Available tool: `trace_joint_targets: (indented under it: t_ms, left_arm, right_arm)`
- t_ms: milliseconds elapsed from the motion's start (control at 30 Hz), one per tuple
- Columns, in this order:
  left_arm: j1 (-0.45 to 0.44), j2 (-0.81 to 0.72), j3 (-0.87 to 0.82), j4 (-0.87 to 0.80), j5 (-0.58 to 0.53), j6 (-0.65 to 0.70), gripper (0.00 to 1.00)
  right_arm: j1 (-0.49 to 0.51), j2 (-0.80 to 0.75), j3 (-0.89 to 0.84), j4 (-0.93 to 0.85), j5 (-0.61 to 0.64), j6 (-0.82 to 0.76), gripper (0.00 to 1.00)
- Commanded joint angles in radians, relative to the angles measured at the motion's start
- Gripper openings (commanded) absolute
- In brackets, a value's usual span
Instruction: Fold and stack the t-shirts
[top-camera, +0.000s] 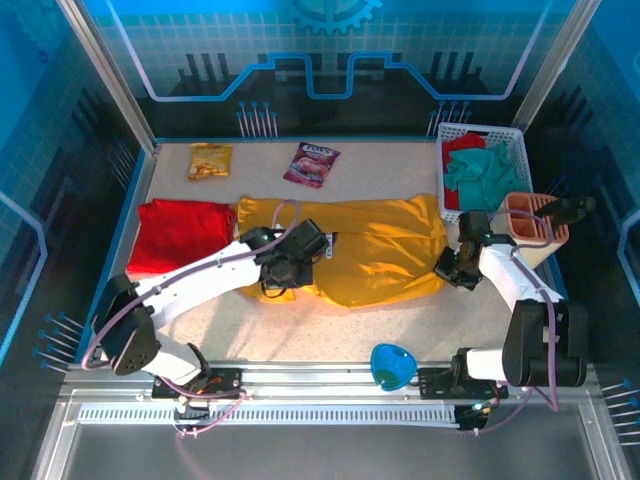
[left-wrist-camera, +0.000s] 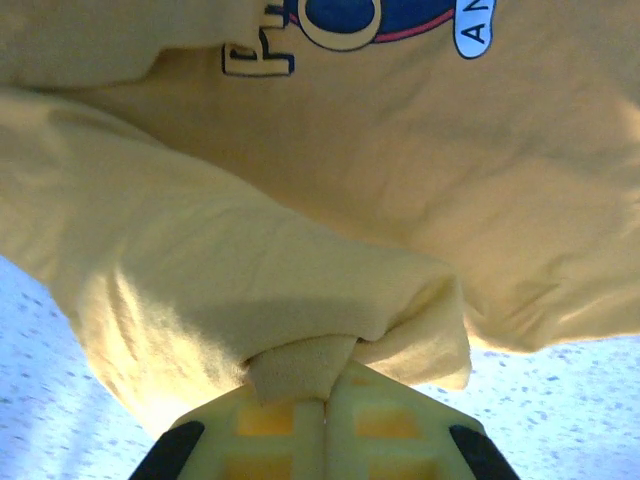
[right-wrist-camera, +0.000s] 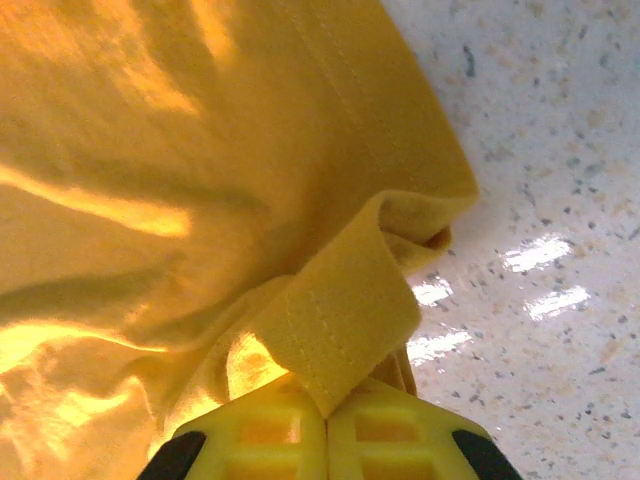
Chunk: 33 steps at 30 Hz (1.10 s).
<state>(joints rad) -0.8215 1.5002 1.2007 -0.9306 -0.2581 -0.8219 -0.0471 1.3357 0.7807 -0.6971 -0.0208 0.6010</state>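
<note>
Yellow shirt (top-camera: 370, 250) lies spread across the middle of the table (top-camera: 330, 335), just beside the folded red shirt (top-camera: 180, 232) on its left. The left gripper (left-wrist-camera: 325, 395) is clamped on a bunched edge at the shirt's near side. The right gripper (right-wrist-camera: 325, 400) pinches a hemmed corner at its right end. Behind lie a yellow packet (top-camera: 209, 160) and a purple packet (top-camera: 311, 163). A white basket (top-camera: 515, 140) holding red and teal cloth stands far right. The mustard cloth is creased. Its print shows a blue oval and "AN".
</note>
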Motion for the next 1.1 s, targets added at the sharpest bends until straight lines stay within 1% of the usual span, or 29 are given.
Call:
trace_joint_targets:
  t_ms: [0,167,300,333,367,400,433,467,533,600,667,700,800,933,1067]
  left_arm:
    - [0.037,0.075,0.077,-0.078,0.037,0.184,0.0]
    - [0.131,0.204,0.152,-0.035,0.208,0.34,0.0]
    - [0.199,0.278,0.207,-0.016,0.231,0.444,0.0]
    - [0.222,0.3,0.228,-0.016,0.228,0.464,0.04]
    - [0.246,0.325,0.258,-0.027,0.225,0.485,0.09]
    - [0.263,0.348,0.285,-0.038,0.217,0.507,0.19]
    - [0.275,0.371,0.314,-0.052,0.191,0.532,0.32]
    - [0.281,0.384,0.345,-0.074,0.154,0.546,0.43]
    - [0.287,0.38,0.381,-0.096,0.123,0.555,0.55]
    - [0.289,0.341,0.371,-0.08,0.122,0.55,0.63]
    - [0.289,0.285,0.333,-0.068,0.124,0.536,0.63]
    - [0.289,0.259,0.311,-0.061,0.127,0.53,0.61]
    - [0.277,0.149,0.212,-0.041,0.131,0.493,0.51]
    - [0.156,0.003,0.054,0.005,0.011,0.416,0.48]
    - [0.017,-0.058,-0.1,0.109,-0.095,0.33,0.48]
  right_arm:
    - [-0.016,0.027,0.037,-0.008,-0.026,-0.013,0.07]
    - [-0.018,0.059,0.045,0.007,-0.033,-0.018,0.07]
    - [-0.016,0.068,0.049,0.013,-0.029,-0.026,0.07]
    - [-0.017,0.073,0.048,0.016,-0.027,-0.026,0.07]
    - [-0.017,0.078,0.047,0.019,-0.028,-0.027,0.07]
    - [-0.017,0.081,0.047,0.02,-0.029,-0.027,0.06]
    - [-0.017,0.086,0.044,0.023,-0.031,-0.029,0.06]
    - [-0.017,0.09,0.043,0.027,-0.034,-0.029,0.06]
    - [-0.017,0.098,0.039,0.031,-0.039,-0.03,0.06]
    - [-0.017,0.1,0.036,0.037,-0.039,-0.032,0.06]
    - [-0.016,0.103,0.029,0.044,-0.043,-0.032,0.06]
    - [-0.016,0.105,0.026,0.048,-0.044,-0.032,0.06]
    - [-0.017,0.114,0.023,0.057,-0.056,-0.032,0.06]
    - [-0.018,0.125,0.022,0.065,-0.061,-0.035,0.05]
    - [-0.019,0.135,0.017,0.075,-0.061,-0.037,0.05]
